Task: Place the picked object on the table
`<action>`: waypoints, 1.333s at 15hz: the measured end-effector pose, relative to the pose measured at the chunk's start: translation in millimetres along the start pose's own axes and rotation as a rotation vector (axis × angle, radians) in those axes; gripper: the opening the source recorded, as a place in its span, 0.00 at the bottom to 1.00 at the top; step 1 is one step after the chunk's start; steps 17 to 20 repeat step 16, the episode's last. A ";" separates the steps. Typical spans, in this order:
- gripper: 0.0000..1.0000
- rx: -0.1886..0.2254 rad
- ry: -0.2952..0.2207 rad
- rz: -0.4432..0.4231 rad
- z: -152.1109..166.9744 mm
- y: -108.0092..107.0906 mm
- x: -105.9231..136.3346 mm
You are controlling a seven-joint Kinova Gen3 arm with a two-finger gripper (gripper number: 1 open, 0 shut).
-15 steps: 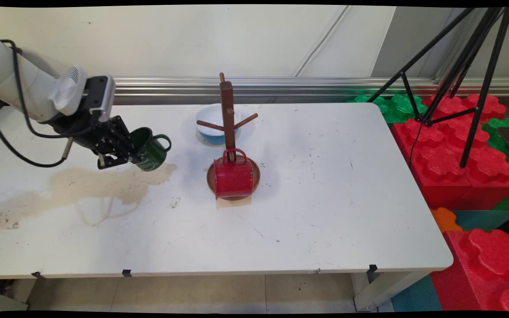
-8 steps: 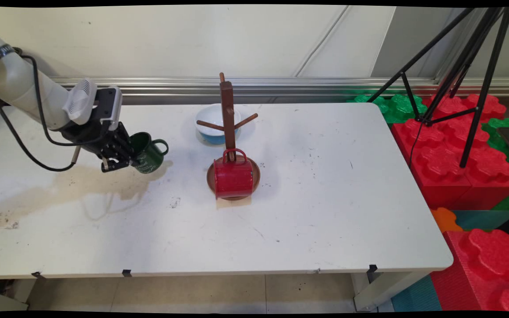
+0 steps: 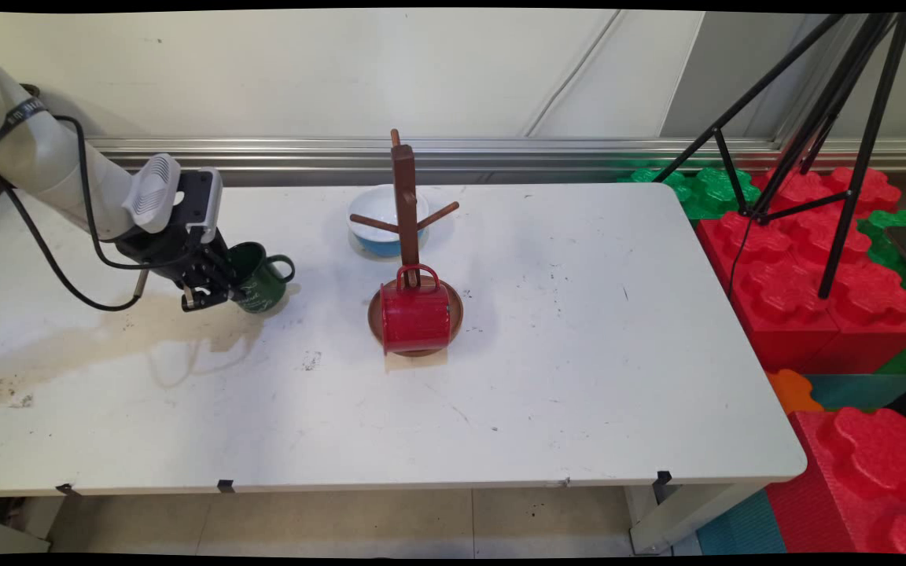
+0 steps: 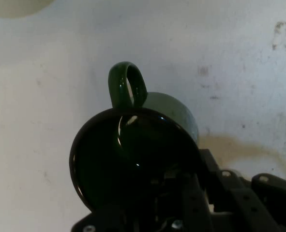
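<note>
Green enamel mug point(image 3: 263, 277), tilted with its handle pointing right toward the mug tree, sits pinched by its rim in the black gripper point(image 3: 226, 288) low over the left part of the white table point(image 3: 579, 377), above a tan stain point(image 3: 115, 334). In the hand view its dark mouth point(image 4: 133, 162) faces the camera, handle up. Well to the right, a red mug point(image 3: 415, 316) hangs on the brown mug tree point(image 3: 406, 212), a white-and-blue bowl point(image 3: 378, 220) behind it.

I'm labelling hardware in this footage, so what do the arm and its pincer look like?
A smooth white tubular arm with black cables looping beneath it and a black band near the top. Its wrist carries a white ribbed housing. The pincer is black, with jointed linkage.
</note>
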 end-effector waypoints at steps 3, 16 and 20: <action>0.00 -0.003 -0.009 0.002 4.7 -0.2 -2.2; 1.00 -0.016 -0.008 0.003 11.1 -3.2 -3.6; 1.00 -0.016 -0.008 0.003 11.1 -3.2 -3.6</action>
